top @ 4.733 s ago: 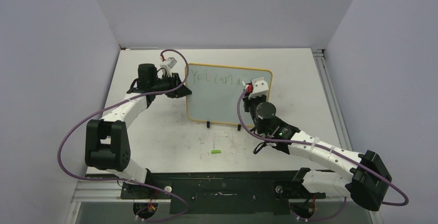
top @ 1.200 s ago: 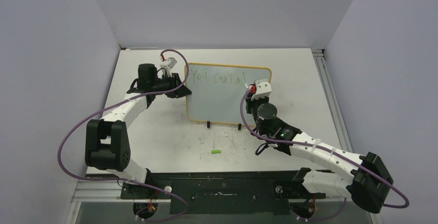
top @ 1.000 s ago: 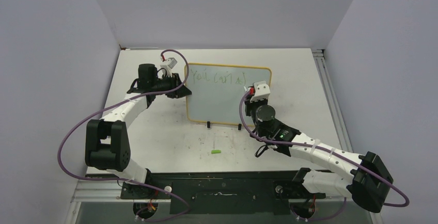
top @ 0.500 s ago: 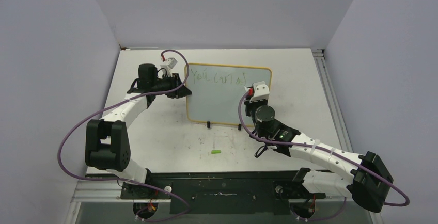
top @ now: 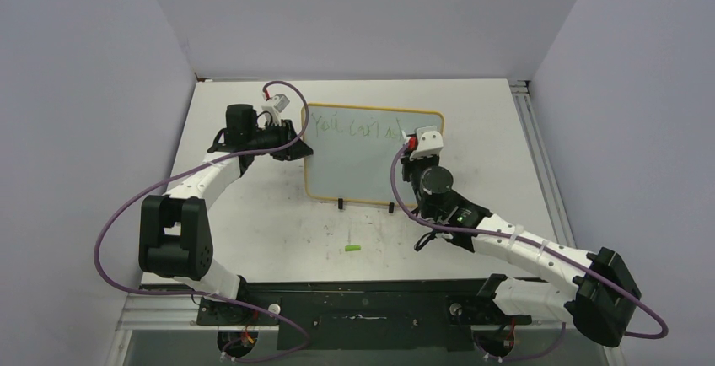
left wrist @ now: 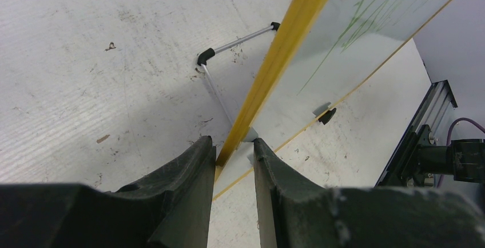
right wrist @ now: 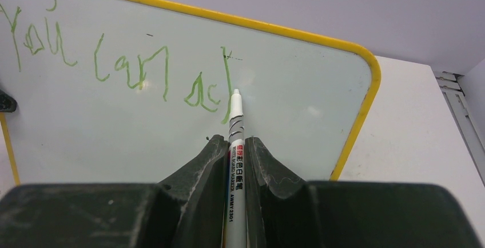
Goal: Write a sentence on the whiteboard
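- The whiteboard (top: 371, 159) stands propped on the table (top: 253, 214), with its left edge running between the jaws of my left gripper (left wrist: 233, 145). Those jaws are closed on the yellow frame (left wrist: 286, 42). This is my biggest worry. The hold is a pinch on one edge only, so a hard push from the pen could swing the far side back on its thin stand (left wrist: 234, 42) or tip the board, and the writing would go crooked.
- My right gripper (right wrist: 235, 142) has its jaws clamped on the pen (right wrist: 235, 122), which points straight out ahead of them. The tip sits at the board, just right of the last tall stroke. I cannot tell how hard it presses. With too much force the pen could slide back through the jaws or twist, and with too little the stroke would skip.
- The sentence (right wrist: 137, 68) lies ahead and to the left of the right jaws, along the top of the board. It reads roughly "You can ac" plus one upright stroke. Not much bare board is left between the tip and the right frame, so the word may run out of room. Dropping to a second line could also drag the fingers through fresh ink.
- A small green cap (top: 352, 249), probably the pen's, lies on the table well behind the right jaws. A low sweep of that arm could knock it away.
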